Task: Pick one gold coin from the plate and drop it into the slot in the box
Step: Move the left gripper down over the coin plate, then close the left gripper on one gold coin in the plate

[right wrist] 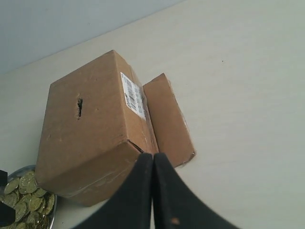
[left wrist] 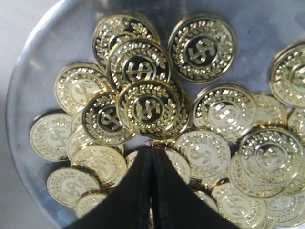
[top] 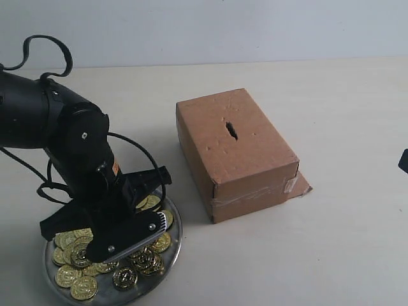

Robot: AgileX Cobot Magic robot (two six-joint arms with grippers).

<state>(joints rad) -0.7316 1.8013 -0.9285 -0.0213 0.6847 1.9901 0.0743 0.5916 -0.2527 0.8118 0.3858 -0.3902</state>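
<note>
The silver plate [top: 174, 245] at the near left holds several gold coins [top: 80, 280]. My left gripper [top: 148, 237] is down among them. In the left wrist view its fingers [left wrist: 152, 150] are shut, with nothing between them, above the heaped coins [left wrist: 147, 107] on the plate [left wrist: 267, 24]. The brown box [top: 248, 153] stands right of the plate, its slot [top: 231, 130] in the top face. My right gripper [right wrist: 153, 155] is shut and empty, looking at the box [right wrist: 90, 143] and slot [right wrist: 79, 108] from the right.
A cardboard flap [top: 301, 185] sticks out at the box's near right bottom corner. A black cable [top: 44, 44] loops above the left arm. A bit of the right arm [top: 403, 160] shows at the right edge. Pale tabletop [top: 331, 255] surrounds the box.
</note>
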